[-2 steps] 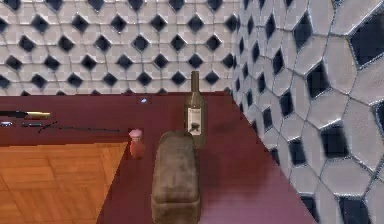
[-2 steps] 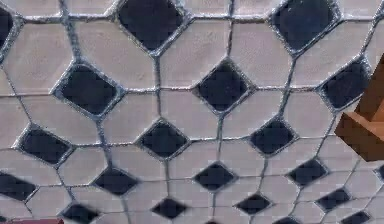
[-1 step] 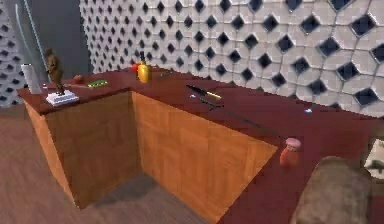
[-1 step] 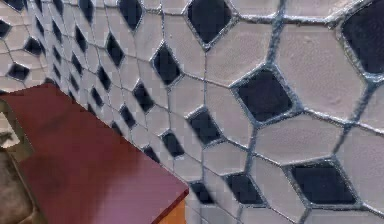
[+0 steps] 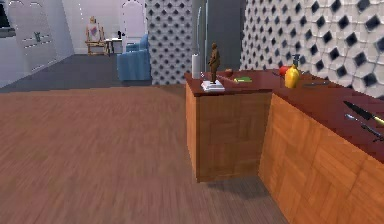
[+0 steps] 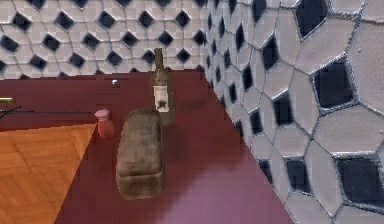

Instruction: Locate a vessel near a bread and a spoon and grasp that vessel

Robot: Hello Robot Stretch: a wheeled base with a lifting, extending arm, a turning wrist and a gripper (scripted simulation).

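Where the loaf lies on the counter, a small red vessel stands just beside it; the pincer's state I cannot tell.

The forward view looks ahead and somewhat down across wooden floor to the red-topped counter at its right. The arm side view sits close over that countertop — facing the tiled wall, which both views share.
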